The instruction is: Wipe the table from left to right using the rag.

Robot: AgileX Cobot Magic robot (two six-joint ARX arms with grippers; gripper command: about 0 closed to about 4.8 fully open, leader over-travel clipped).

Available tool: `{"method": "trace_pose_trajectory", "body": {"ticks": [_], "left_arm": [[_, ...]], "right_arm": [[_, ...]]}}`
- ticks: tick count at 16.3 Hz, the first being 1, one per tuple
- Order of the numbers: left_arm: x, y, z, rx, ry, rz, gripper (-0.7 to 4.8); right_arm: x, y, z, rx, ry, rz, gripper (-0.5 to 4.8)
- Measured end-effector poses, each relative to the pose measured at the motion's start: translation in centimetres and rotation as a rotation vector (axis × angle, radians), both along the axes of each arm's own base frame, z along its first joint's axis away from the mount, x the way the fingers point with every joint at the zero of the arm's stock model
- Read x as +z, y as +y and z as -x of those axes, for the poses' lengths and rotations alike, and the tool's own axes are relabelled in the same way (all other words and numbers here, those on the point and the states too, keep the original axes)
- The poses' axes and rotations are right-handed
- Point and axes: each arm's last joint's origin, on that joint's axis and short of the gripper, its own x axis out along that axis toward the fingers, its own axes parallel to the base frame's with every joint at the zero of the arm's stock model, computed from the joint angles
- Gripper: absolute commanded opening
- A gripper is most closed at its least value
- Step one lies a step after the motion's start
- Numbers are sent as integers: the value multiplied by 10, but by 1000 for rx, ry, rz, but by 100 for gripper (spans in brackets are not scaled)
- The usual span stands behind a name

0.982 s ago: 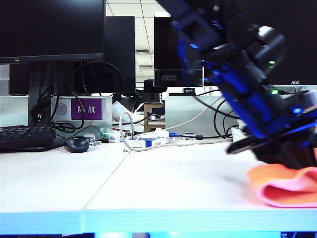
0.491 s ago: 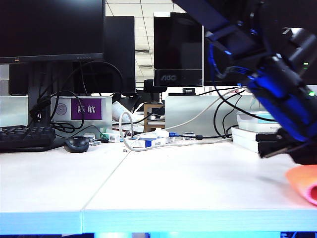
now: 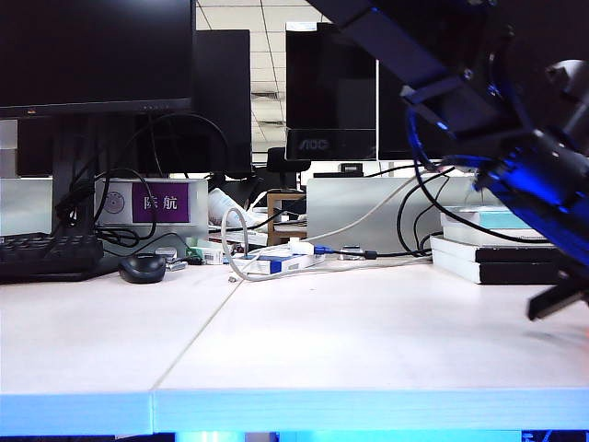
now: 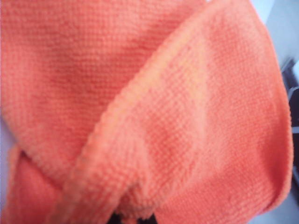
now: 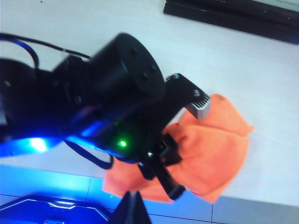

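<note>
Pinching the rag (image 5: 212, 154) at the table's (image 3: 368, 341) lower-right front edge, the left gripper (image 5: 161, 161) sits directly over it. Overlooking this from above, the right gripper (image 5: 133, 210) is pressed shut, empty, farther off.

Table (image 3: 368, 341) front and middle open across both panels. Rear blocked: keyboard (image 3: 46, 256), mouse (image 3: 143, 268), cables (image 3: 276, 262), books (image 3: 497, 258). Right edge crowded, apparently by left arm (image 5: 93, 107) on rag (image 5: 210, 149).
</note>
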Motion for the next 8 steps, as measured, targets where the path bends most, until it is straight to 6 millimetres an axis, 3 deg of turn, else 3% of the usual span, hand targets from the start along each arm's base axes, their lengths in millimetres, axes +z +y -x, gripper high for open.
{"method": "trace_pose_trajectory", "body": {"ticks": [8], "left_arm": [[-6, -8, -1, 40, 25, 70, -6]], "right_arm": [[0, 0, 0, 0, 0, 0, -5]]}}
